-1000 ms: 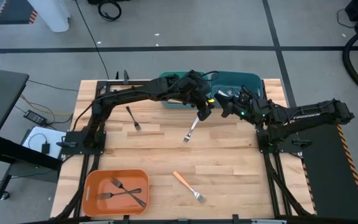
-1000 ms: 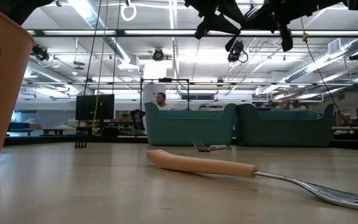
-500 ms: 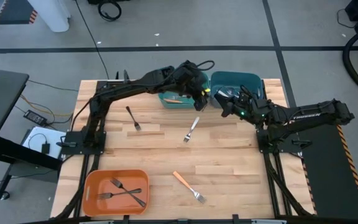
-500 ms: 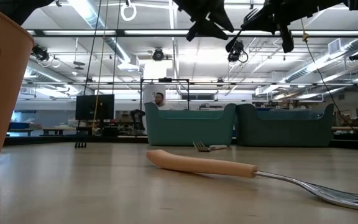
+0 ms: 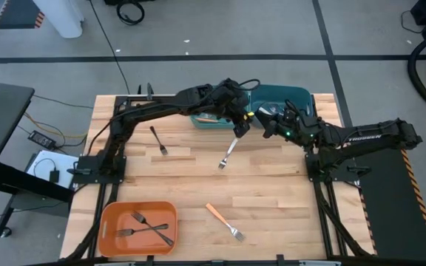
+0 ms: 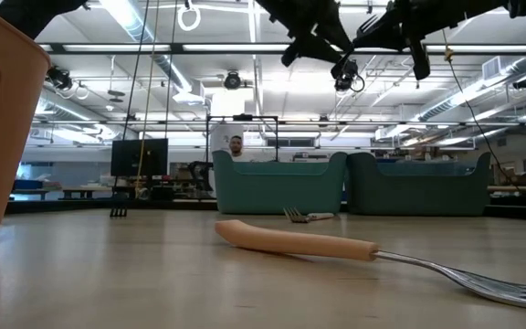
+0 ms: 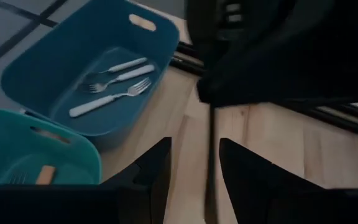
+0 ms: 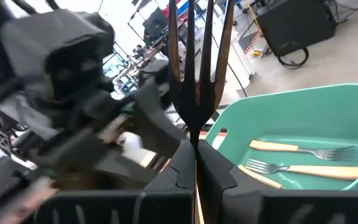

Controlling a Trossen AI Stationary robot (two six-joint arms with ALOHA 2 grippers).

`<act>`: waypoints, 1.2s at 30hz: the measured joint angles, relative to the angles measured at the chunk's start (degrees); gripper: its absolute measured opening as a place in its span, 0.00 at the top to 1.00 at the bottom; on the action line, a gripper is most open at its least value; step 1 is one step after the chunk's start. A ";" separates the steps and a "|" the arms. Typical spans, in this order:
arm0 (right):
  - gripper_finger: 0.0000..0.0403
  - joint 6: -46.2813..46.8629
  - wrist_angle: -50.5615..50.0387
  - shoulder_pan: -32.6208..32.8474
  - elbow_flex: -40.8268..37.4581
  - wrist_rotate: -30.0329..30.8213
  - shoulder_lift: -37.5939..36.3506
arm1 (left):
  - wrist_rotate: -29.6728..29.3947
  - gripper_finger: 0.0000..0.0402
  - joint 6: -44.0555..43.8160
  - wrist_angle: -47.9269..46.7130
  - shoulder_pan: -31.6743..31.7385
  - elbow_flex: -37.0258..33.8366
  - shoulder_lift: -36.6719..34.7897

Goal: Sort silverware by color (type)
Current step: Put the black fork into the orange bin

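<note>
no readable writing showed. left gripper hung open at 12 o'clock over the table; right gripper pinched a dark fork.

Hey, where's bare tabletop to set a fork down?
Free: the stretch between the orange-handled fork and the silver fork, and the right front corner. Also between the black fork and the orange bin. Crowded: the back edge, where both arms meet by the teal bin.

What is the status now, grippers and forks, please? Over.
Left gripper open, hovering by the silver fork. Right gripper shut on a dark fork, near the blue bin. The two grippers are close together.
</note>
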 joint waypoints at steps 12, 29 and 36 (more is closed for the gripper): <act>0.99 0.37 -0.02 -0.01 0.02 0.02 0.02 | 0.85 0.73 2.67 2.17 0.26 0.00 2.36; 0.79 -5.51 1.20 0.36 0.07 -9.94 -0.22 | 0.10 0.98 7.62 -6.69 0.25 0.07 0.09; 0.71 -8.40 0.80 0.31 0.07 -19.74 -0.24 | -0.50 0.98 9.26 -23.84 -0.22 0.09 -6.72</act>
